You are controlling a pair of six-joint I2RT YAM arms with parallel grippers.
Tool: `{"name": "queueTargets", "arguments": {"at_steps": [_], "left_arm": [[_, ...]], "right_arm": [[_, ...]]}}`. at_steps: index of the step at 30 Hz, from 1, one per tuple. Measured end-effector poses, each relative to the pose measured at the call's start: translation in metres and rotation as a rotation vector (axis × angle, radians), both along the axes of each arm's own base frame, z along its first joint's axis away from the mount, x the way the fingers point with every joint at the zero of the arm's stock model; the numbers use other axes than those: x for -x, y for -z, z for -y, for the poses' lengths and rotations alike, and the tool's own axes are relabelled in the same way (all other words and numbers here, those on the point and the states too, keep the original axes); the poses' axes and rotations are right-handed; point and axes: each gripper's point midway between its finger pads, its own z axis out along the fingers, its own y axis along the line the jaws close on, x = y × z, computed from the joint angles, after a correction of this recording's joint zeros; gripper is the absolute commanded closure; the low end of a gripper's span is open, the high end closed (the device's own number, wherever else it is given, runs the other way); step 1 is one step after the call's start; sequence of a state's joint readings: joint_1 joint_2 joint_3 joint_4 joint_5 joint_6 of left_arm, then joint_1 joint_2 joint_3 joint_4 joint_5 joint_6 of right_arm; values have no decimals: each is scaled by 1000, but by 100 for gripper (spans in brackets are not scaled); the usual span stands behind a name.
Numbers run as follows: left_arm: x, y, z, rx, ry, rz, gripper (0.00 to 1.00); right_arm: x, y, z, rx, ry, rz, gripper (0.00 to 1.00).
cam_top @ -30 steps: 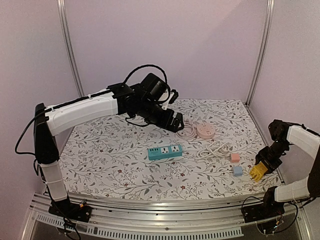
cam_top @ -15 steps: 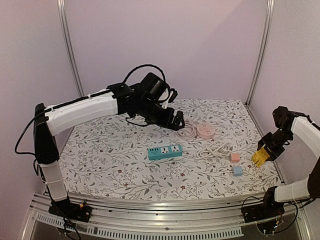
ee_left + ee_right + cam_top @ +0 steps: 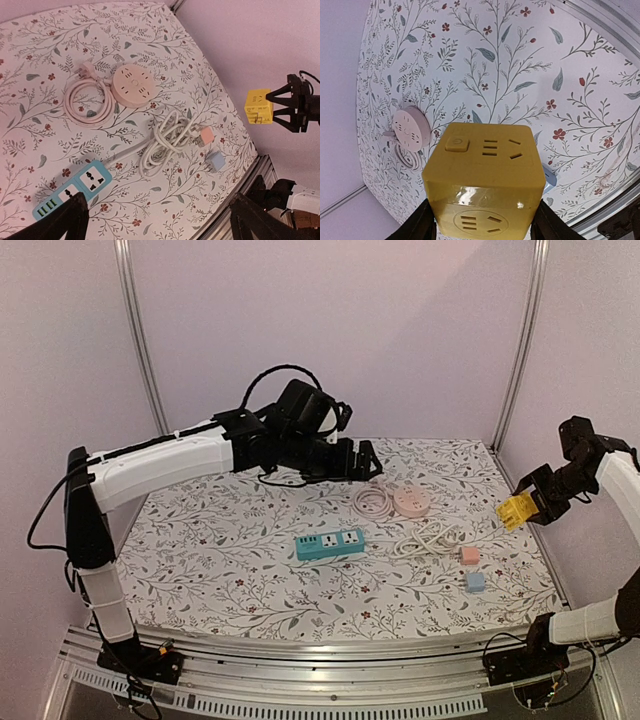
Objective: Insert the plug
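The plug (image 3: 513, 510), a yellow cube with socket slots on two faces and metal prongs on another, is held off the surface at the 3 o'clock edge of the table. The right gripper (image 3: 527, 504) is clamped on it, one finger on each side. The right wrist view shows the flowered tablecloth (image 3: 220, 540) below the cube.

The turquoise power strip (image 3: 329, 543) lies flat near the middle of the table, its long side running roughly from 8 to 2 o'clock. Well apart from the plug, it shows two sockets at its right end and a row of small ports at its left end.

At about 2 o'clock from the strip lies a pink round socket hub (image 3: 411, 502). Its pink cord (image 3: 372, 502) is coiled just beside it on the 9 o'clock side.

A white cable (image 3: 428, 537) is bunched in loose loops at 3 o'clock from the strip. A small pink cube (image 3: 470, 555) sits at the cable's right end, and a small blue cube (image 3: 475, 581) sits just beside that one at 6 o'clock.

The left gripper (image 3: 368, 462) hangs in the air over the far part of the table, at about 12 o'clock from the strip. Its fingers are spread wide apart and grip nothing.
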State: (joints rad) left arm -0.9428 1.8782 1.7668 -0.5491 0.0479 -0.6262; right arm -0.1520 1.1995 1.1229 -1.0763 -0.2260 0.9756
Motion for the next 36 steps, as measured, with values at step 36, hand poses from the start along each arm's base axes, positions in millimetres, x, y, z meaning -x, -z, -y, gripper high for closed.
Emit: {"name": "queueTargets", "arguments": {"at_steps": [36], "left_arm": [[10, -43, 167, 459, -25, 132, 5]], "right_arm": [[-49, -93, -72, -302, -175, 329, 66]]}}
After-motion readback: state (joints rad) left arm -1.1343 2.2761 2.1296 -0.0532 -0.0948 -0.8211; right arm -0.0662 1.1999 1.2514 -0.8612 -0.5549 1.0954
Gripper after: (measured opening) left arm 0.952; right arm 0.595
